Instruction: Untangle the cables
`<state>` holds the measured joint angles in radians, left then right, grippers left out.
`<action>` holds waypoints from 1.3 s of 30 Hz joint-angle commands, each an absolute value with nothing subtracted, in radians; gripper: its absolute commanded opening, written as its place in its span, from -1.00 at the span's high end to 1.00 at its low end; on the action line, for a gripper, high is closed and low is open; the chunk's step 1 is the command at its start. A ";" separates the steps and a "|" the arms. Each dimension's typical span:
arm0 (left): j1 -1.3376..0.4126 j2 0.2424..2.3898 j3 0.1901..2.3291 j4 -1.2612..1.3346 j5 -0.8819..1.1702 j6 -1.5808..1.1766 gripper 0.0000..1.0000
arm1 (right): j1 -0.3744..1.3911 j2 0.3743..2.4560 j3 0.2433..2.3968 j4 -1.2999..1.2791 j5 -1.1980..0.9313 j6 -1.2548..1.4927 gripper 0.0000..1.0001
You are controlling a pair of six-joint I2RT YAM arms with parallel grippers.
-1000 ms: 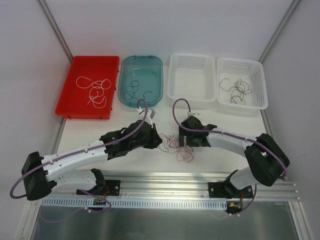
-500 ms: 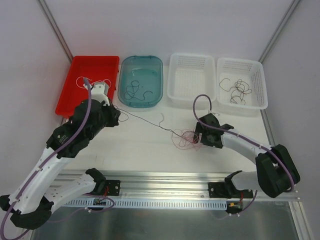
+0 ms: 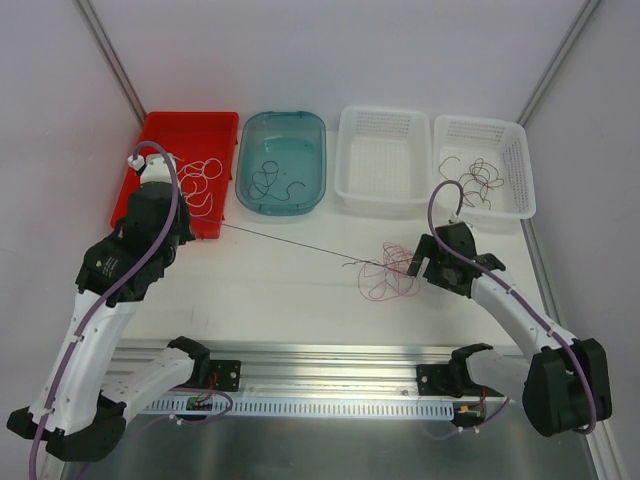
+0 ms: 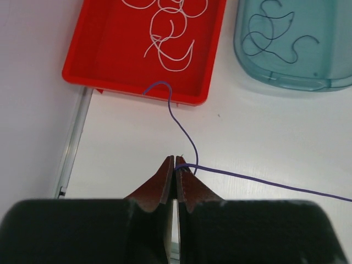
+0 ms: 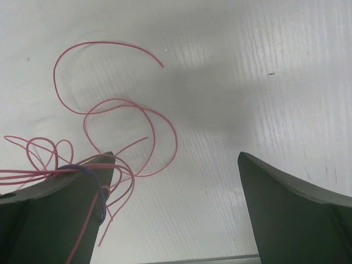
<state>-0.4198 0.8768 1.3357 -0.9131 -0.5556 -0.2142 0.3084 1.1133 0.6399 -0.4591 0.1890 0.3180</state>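
The cables that remain on the table form a loose red-pink clump [image 3: 385,277] right of centre. My right gripper [image 3: 415,262] stands open just right of the clump. In the right wrist view the pink strands [image 5: 49,172] and a dark one drape over its left finger [image 5: 60,220], and nothing lies between the right gripper's [image 5: 176,157] fingers. My left gripper [image 3: 200,231] is shut on one dark strand [image 3: 290,243] just in front of the red tray. That strand [image 4: 264,184] runs taut from the left gripper's [image 4: 175,160] tips to the clump, and its free end curls up towards the tray.
Along the back stand a red tray [image 3: 190,118] with white strands [image 3: 205,180], a teal tray [image 3: 250,203] with dark strands, an empty white basket [image 3: 385,112], and a white basket [image 3: 522,165] with dark brown strands. An aluminium rail [image 3: 330,360] crosses the near edge.
My left gripper has swung from the centre to the front of the red tray, drawing the dark strand out straight. My right gripper has moved right with the clump, open throughout.
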 commanded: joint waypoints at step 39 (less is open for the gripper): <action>-0.296 0.891 0.864 -0.630 0.078 -0.370 1.00 | 0.622 1.012 0.792 -0.543 -0.053 0.146 -0.77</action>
